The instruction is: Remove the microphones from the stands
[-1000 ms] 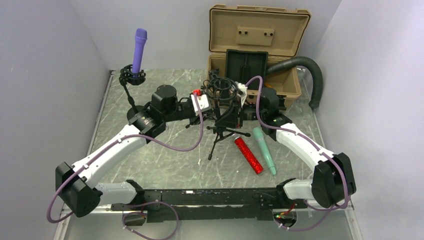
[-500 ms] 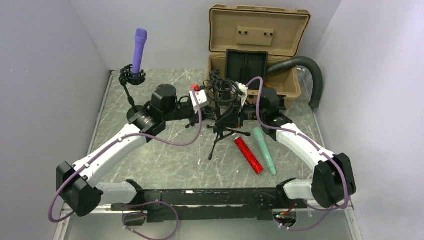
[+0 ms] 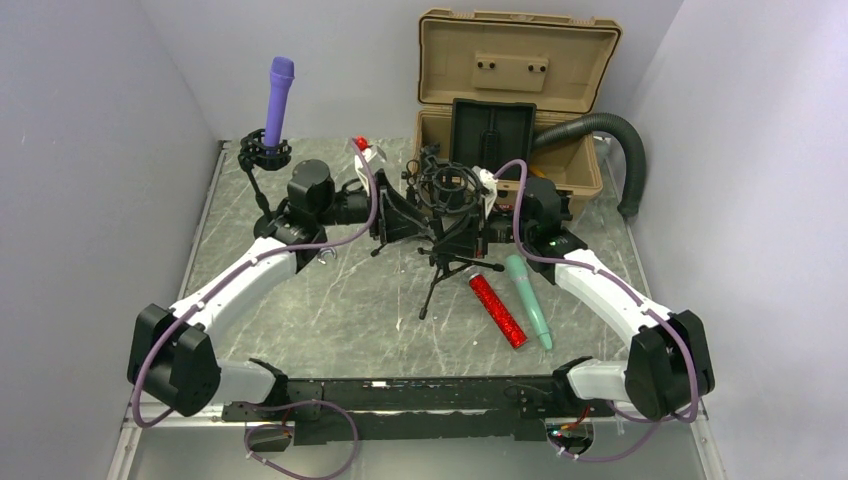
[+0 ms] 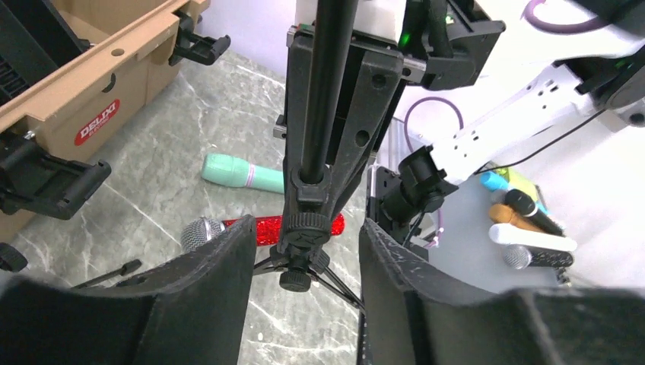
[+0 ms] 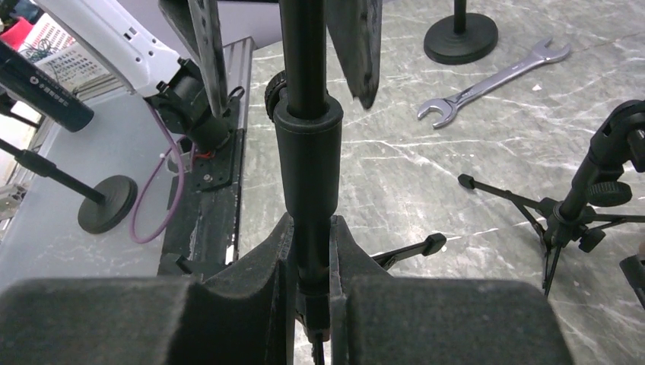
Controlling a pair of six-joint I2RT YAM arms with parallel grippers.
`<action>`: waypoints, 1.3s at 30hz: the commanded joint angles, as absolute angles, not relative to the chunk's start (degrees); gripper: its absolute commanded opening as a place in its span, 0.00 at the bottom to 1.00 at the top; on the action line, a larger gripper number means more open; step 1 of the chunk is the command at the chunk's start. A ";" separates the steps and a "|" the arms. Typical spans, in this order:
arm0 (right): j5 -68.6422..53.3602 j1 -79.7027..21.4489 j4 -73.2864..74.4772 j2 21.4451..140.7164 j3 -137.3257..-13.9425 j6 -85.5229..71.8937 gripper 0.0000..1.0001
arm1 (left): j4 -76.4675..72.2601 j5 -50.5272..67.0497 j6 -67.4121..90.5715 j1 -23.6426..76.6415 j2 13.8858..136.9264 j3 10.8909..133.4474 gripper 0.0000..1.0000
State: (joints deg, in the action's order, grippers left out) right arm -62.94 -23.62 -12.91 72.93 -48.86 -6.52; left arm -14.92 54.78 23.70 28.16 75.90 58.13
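Observation:
A purple microphone (image 3: 278,98) stands upright in the clip of a thin black stand (image 3: 262,178) at the back left. An empty shock-mount tripod stand (image 3: 445,192) stands mid-table. My right gripper (image 3: 462,236) is shut on its pole (image 5: 307,160), seen close in the right wrist view (image 5: 310,293). My left gripper (image 3: 404,214) is open, its fingers (image 4: 217,293) on either side of that same pole (image 4: 323,106) without touching it. A red glitter microphone (image 3: 497,310) and a teal microphone (image 3: 528,300) lie on the table right of the tripod.
An open tan case (image 3: 512,110) with a grey hose (image 3: 612,140) stands at the back right. A wrench (image 5: 493,80) lies on the table left of centre. A second small tripod (image 5: 582,209) shows in the right wrist view. Grey walls close both sides.
My left hand has turned in place and its jaws have opened wider around the centre stand's pole. The right arm and the microphones have not moved.

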 commanded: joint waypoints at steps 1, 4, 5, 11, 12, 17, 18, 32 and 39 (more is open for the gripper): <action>-63.61 -23.11 -15.36 70.14 -49.02 -5.01 0.00 | -19.94 56.97 26.08 26.89 73.74 58.80 0.64; -63.61 -23.11 -15.47 70.08 -48.87 -5.07 0.00 | -17.36 55.69 23.10 26.63 72.66 59.08 0.82; -63.60 -23.08 -15.47 69.99 -48.80 -5.09 0.00 | -16.10 55.26 21.49 26.59 72.23 59.23 0.86; -63.87 -22.79 -16.11 69.93 -48.47 -5.76 0.00 | -7.48 50.95 8.19 26.61 68.85 61.32 0.94; -63.96 -22.82 -16.30 70.01 -48.43 -5.98 0.00 | -6.34 50.39 6.64 26.55 68.48 61.59 0.95; -64.40 -22.75 -17.09 70.37 -48.66 -6.79 0.00 | -4.17 50.14 2.12 26.91 68.49 62.88 0.97; -64.54 -22.76 -17.12 70.35 -48.81 -6.94 0.00 | -3.43 50.06 1.54 27.12 69.09 63.41 0.97; -69.79 -22.68 -22.97 69.19 -48.34 -14.42 0.00 | -9.41 55.81 2.48 30.68 75.00 62.00 0.99; -70.31 -22.74 -24.02 70.20 -47.90 -14.73 0.00 | -17.04 57.26 11.58 31.12 78.79 62.94 0.99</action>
State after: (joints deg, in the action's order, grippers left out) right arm -67.85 -22.90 -18.20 71.44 -47.59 -13.58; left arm -9.72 54.37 5.72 30.79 77.12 61.84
